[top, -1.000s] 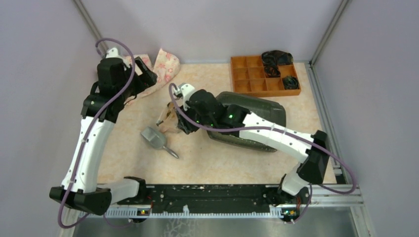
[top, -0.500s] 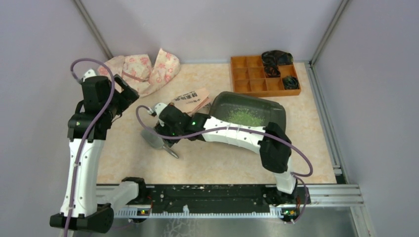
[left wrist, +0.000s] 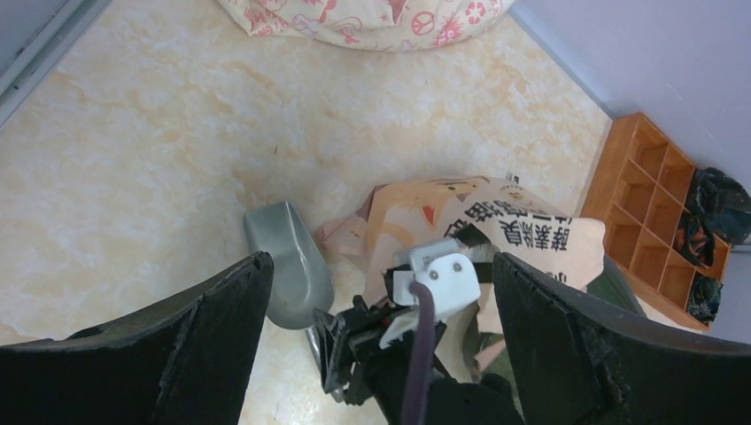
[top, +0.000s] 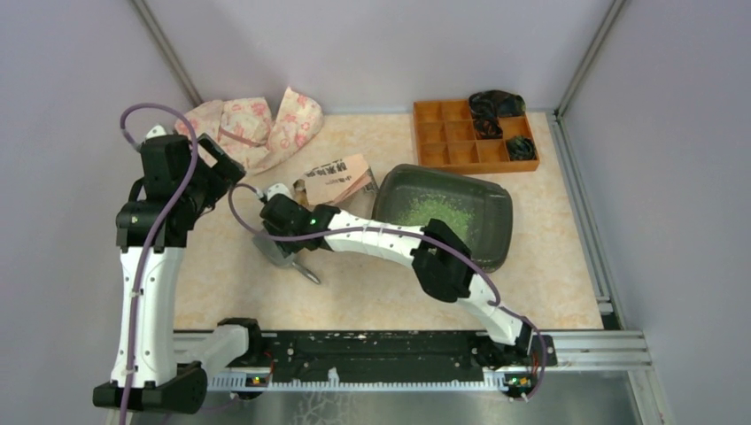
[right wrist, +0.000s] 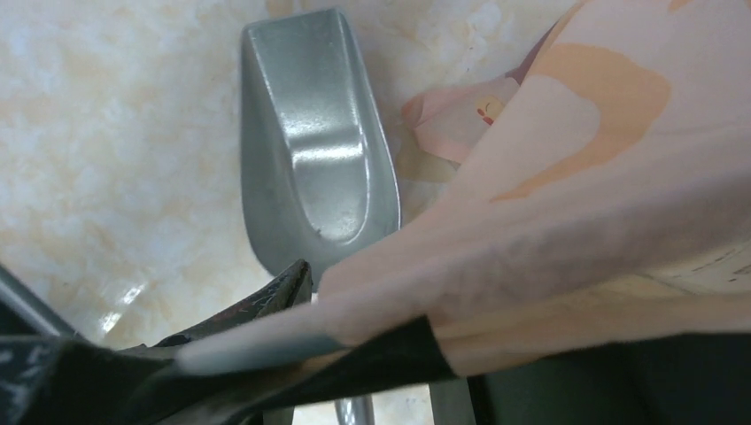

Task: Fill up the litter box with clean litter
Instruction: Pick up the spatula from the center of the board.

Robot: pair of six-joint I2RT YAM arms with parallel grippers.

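The dark litter box (top: 501,232) lies right of centre with a patch of light-green clean litter (top: 430,211) inside. My right gripper (top: 279,228) reaches far left, low over the table, and is part open at an edge of the peach printed paper bag (top: 336,181); the right wrist view shows the bag (right wrist: 576,177) lying across my right gripper (right wrist: 336,328). The grey metal scoop (top: 276,251) lies just beyond it. My left gripper (top: 217,173) hangs open and empty above, looking down on the bag (left wrist: 505,235) and scoop (left wrist: 288,261).
Pink-patterned fabric bags (top: 257,124) lie at the back left. An orange compartmented organiser (top: 460,137) holding dark items stands at the back right. Purple walls and metal rails close in the table on three sides.
My right arm has swung left from the litter box toward the scoop, and green litter now shows in the box. My left arm has drawn back from the fabric bags.
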